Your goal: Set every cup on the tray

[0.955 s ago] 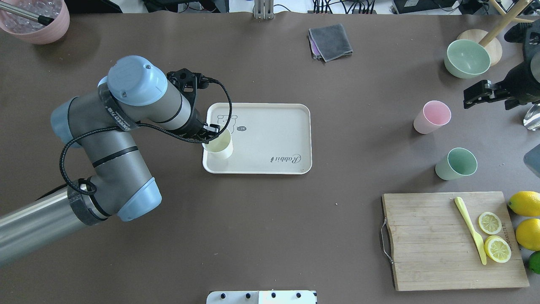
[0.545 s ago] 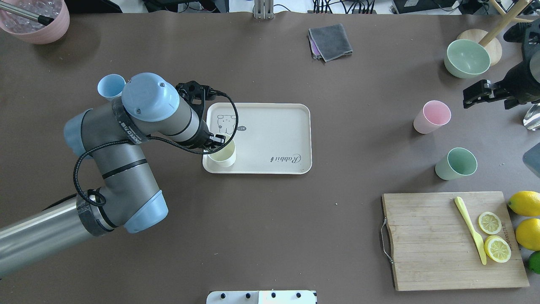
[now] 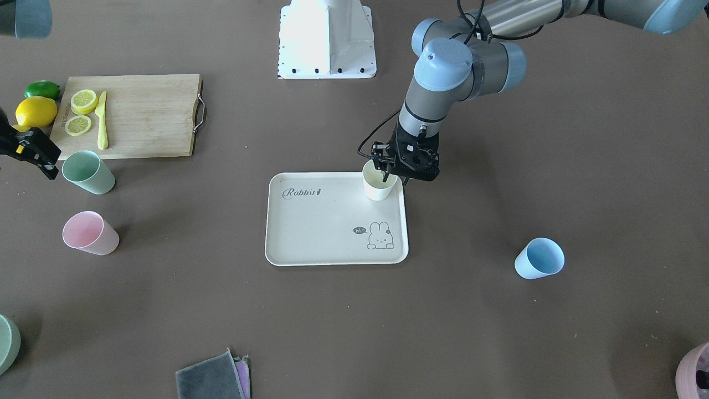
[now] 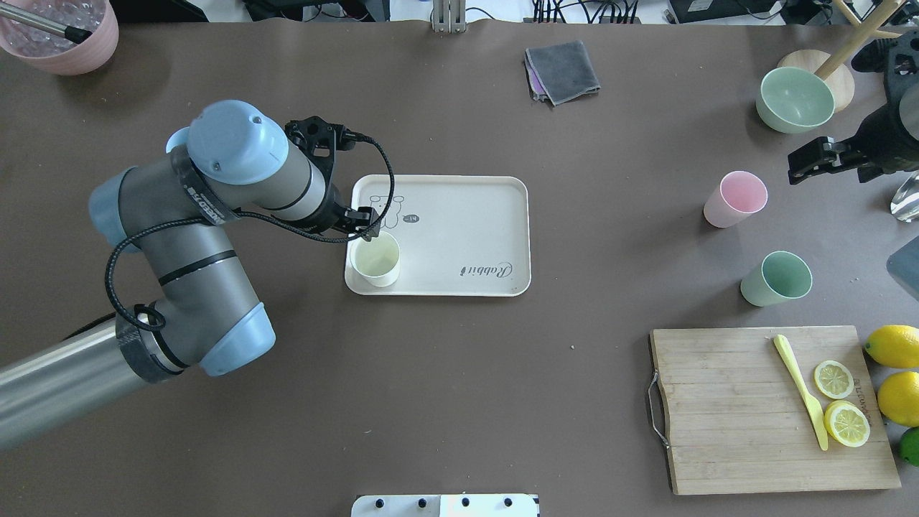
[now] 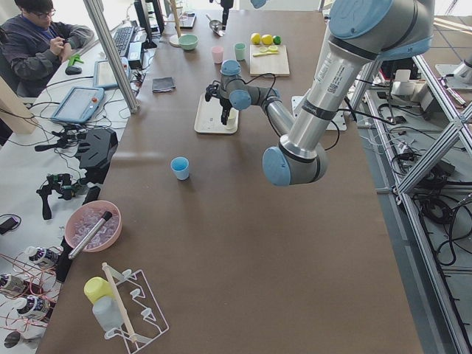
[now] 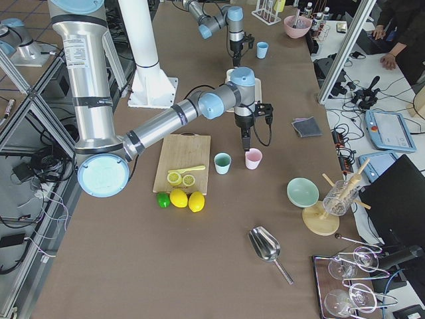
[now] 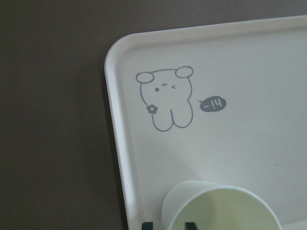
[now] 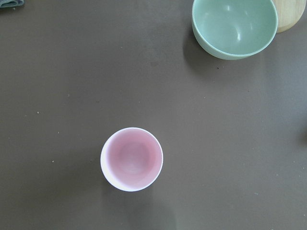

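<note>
Cups are seen in four places. The cream cup (image 4: pixel 375 260) is stood upright inside the tray (image 4: pixel 467 215), in the corner nearest the robot on its left side, just beside the bunny drawing (image 7: pixel 165 103). The left gripper (image 4: pixel 365 228) is held at that cup's rim, pointing down. In the wrist view its fingertips (image 7: pixel 147 224) are seen a little apart, one outside the cup's wall and one inside, with a gap wider than the wall, so the cup is not pinched. The pink cup (image 4: pixel 734 199) and the mint cup (image 4: pixel 775 278) are stood on the table on the robot's right, well apart from the tray, the mint one nearer the board (image 4: pixel 725 402). The right gripper (image 4: pixel 795 165) is held over the pink cup with nothing in it; how far it is parted cannot be told. The blue cup (image 3: pixel 539 258) is stood on the robot's left, apart from the tray.
</note>
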